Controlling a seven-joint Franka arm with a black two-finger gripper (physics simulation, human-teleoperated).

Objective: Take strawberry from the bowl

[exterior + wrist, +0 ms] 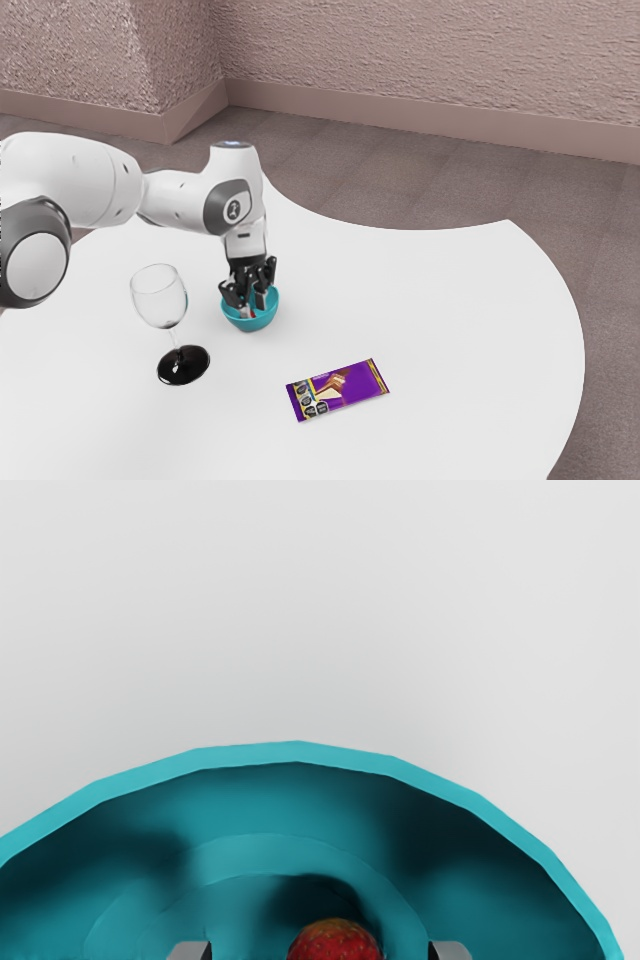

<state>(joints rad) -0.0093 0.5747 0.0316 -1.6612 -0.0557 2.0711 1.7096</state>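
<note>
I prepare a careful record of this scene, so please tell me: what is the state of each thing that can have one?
Claw: open, at the bowl
Bowl: upright
Strawberry: inside the bowl, not gripped
Wine glass: standing upright, empty
Chocolate bar: in its wrapper, lying flat

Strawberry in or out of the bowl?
In. The strawberry sits inside the teal bowl, with a gap to each finger of the open gripper.
</note>
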